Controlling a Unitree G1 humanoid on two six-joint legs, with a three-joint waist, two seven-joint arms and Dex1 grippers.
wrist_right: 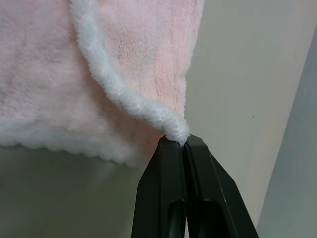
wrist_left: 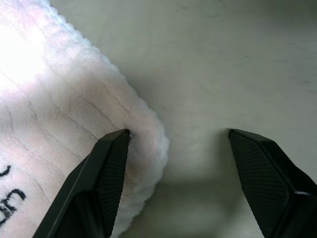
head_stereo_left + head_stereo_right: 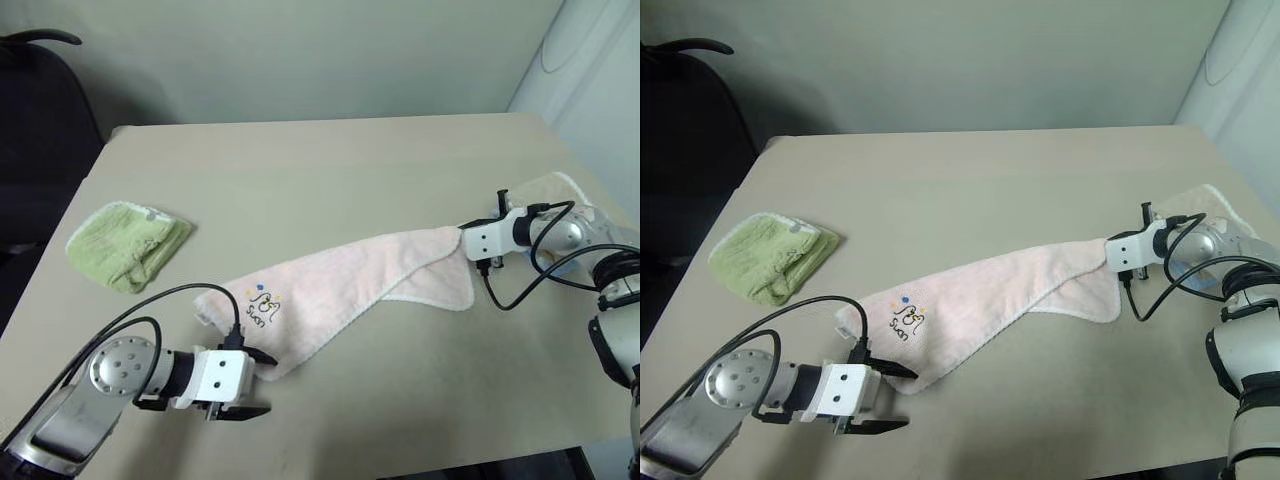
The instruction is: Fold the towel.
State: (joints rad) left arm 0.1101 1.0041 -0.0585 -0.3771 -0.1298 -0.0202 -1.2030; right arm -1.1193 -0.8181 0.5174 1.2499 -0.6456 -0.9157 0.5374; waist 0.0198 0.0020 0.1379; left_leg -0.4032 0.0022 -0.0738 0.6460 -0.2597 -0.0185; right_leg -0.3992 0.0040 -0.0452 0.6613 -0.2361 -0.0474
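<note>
Item: towel [image 3: 350, 285], pale pink terry with white edging and a small dark logo, lying stretched on the beige worktop [image 3: 330, 170], its long axis running diagonally from the near left corner up toward the far right. Right gripper [image 1: 185, 141]: fingers pressed together on the towel's white-edged far corner, that end lifted slightly off the worktop. Left gripper [image 3: 262, 384]: fingers spread apart, straddling the rounded near corner beside the logo; one finger rests over the cloth, the other stands on bare worktop just beyond the edge. The near corner lies directly ahead of the left gripper and is plainly that arm's to take. Also present: green folded towel [image 3: 130, 243], well apart at the left; beige towel [image 3: 570, 192] beneath the right arm.
</note>
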